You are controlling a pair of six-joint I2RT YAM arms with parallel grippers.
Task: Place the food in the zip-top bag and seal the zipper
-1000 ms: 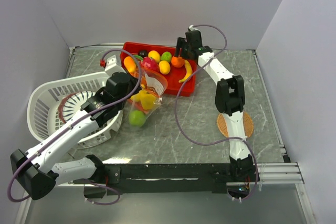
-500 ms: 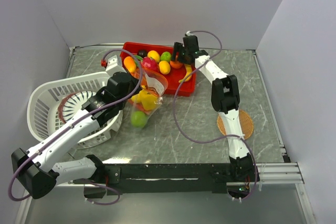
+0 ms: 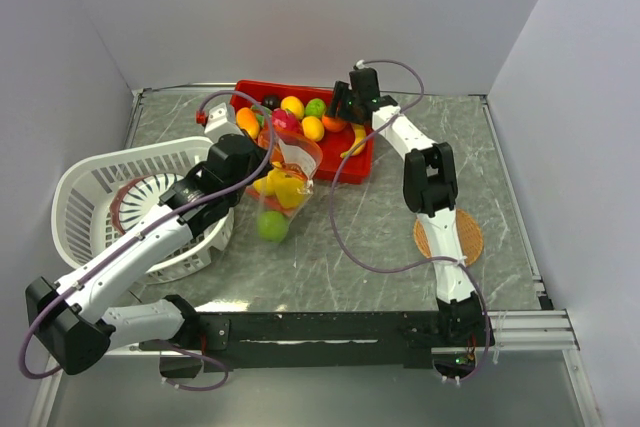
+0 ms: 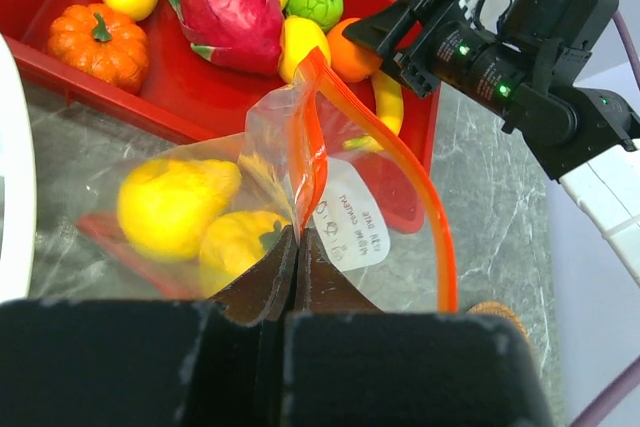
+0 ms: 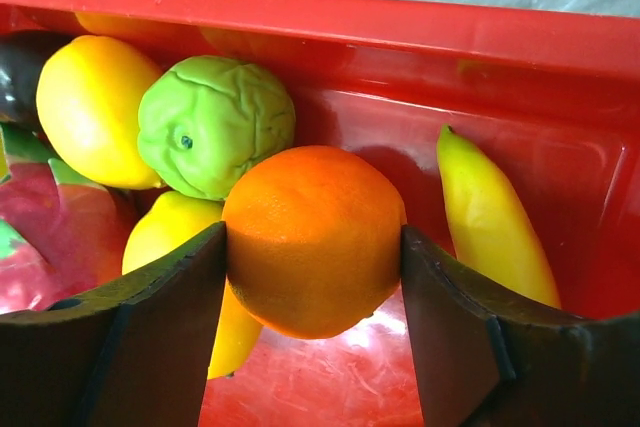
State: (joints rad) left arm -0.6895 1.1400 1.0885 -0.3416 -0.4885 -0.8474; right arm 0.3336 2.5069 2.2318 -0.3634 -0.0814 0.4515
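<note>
Two sets of fingers, and each is closed on something. Your left fingers (image 4: 295, 269) are pinched fully together on the zip-top bag (image 4: 345, 232). They grip its clear wall right where the zipper (image 4: 441, 247) folds, and the mouth gapes toward the red tray (image 4: 200, 107). The bag hangs over the counter (image 3: 380, 237) just outside the tray's near wall, toward its left end. It has yellow fruit (image 4: 172, 205) and a green lime (image 3: 271, 226) inside.

Your right fingers (image 3: 340, 115) reach down into the tray's right half. They are spread wide and pressed against both sides of an orange (image 5: 312, 239) that rests on the tray floor. In the right wrist view, a knobbly green fruit (image 5: 215, 122) touches the orange on its upper left. A banana (image 5: 490, 217) lies just beside the orange on the right, along the tray wall.
</note>
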